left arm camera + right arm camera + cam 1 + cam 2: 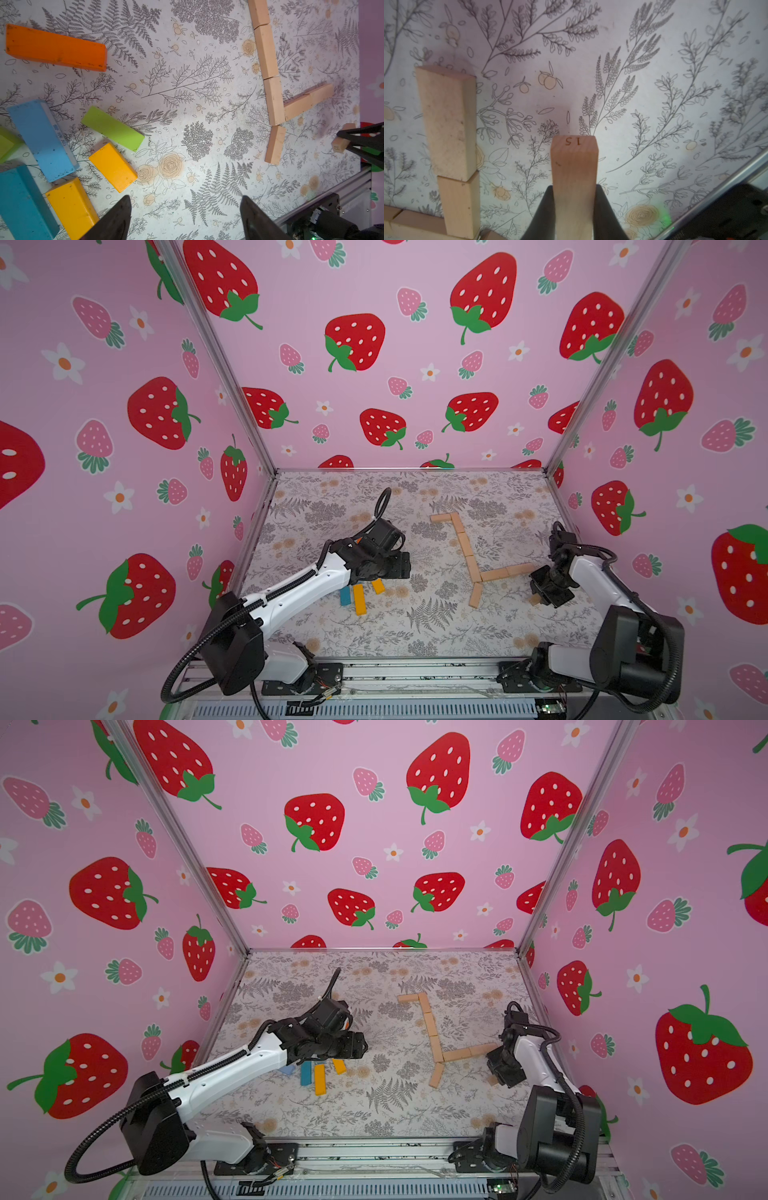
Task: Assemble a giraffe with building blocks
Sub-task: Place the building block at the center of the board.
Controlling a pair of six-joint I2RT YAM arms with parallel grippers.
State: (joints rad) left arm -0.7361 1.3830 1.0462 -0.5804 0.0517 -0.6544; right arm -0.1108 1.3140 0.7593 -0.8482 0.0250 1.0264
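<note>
I've got the R gripper (pixel 574 188) clamped on a plain tan block (pixel 573 164) marked 15 — lower right of the table (pixel 415 626) in both top views, near the laid tan blocks (pixel 465 549). L gripper (pixel 186 200) hangs wide, empty — coloured blocks (pixel 56 47) near it, lower centre-left.

Teal block (pixel 22 203) cut off at edge, coloured blocks (pixel 360 599) part-hidden under left arm (pixel 299 591)

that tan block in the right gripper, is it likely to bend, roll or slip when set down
Probably stiff: the tan block looks like solid wood, so bending seems unlikely. Flat faces should keep it from rolling on the table. The right gripper pinches it around the middle, so it's less likely to pivot.
</note>
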